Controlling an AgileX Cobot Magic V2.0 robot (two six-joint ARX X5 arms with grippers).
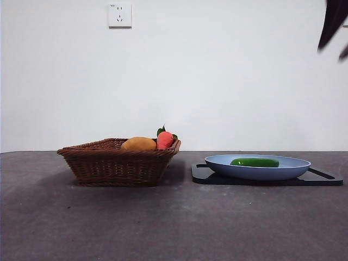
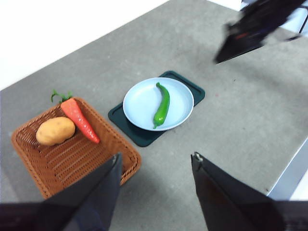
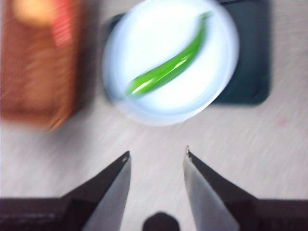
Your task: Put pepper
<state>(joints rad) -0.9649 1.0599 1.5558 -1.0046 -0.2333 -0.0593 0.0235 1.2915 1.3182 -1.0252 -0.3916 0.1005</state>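
Front view: basket (image 1: 117,163) at centre-left, carrot (image 1: 165,139) and potato (image 1: 138,144) in it. Plate (image 1: 293,168) at lower right on a tray (image 1: 326,179), pepper (image 1: 254,162) lying in the plate. Wall socket (image 1: 120,15) upper left.

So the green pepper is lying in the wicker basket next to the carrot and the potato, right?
Not quite. The pepper lies on the blue plate, not in the basket, as the left wrist view shows. Only the carrot and potato are in the basket.

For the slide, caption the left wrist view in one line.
Green pepper lying on the blue plate beside the wicker basket, left end effector open above the table.
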